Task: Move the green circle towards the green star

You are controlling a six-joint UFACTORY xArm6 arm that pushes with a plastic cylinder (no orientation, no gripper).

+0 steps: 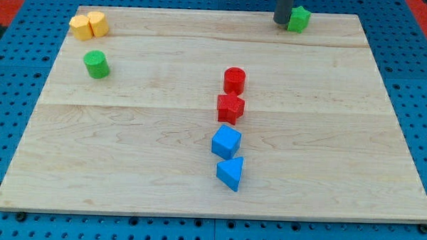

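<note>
Tip (282, 22) touching green star (298, 19), on its left; no hand fitted. Green circle (96, 64) far left of star. Risk: nudging star off board edge.

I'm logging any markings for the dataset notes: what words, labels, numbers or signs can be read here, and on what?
None: no readable text shows on the wooden board, the coloured blocks, the blue pegboard around it, or the dark rod ending in my tip beside the green star.

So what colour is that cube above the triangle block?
Blue cube, clearest in the camera view.
</note>
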